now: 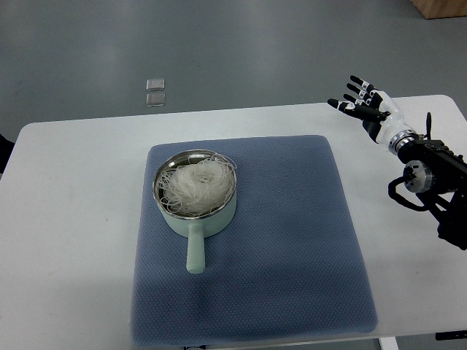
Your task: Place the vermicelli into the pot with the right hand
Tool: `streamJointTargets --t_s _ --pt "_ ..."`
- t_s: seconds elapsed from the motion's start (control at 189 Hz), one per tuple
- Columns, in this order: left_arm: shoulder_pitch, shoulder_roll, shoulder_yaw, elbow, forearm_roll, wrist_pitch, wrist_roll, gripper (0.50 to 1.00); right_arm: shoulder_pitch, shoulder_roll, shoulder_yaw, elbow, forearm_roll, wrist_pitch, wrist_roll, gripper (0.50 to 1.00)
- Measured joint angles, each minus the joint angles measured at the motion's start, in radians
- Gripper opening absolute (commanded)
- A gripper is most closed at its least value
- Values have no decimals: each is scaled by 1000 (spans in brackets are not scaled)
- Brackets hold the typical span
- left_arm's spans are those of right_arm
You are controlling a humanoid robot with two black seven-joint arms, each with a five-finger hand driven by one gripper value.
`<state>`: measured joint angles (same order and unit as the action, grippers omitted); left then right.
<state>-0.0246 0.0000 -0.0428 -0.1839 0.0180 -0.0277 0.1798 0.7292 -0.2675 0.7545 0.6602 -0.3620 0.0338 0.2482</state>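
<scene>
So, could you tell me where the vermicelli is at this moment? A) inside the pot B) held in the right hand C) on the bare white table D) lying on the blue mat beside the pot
A: the vermicelli sits nested inside the pot, while the right hand is open and away from it.

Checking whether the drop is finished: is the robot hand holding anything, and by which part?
Nothing is held. The right robot hand is open with fingers spread, apart from the pot; the vermicelli lies inside it.
</scene>
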Motion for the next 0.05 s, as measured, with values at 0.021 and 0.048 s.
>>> streamJointTargets --t_s 0.021,0.048 --pt "0 0 0 0 0 0 0 1000 -1 4 0 0 0 -1 0 930" --pt "0 0 0 0 0 0 0 1000 -2 10 -1 0 0 -3 0 930"
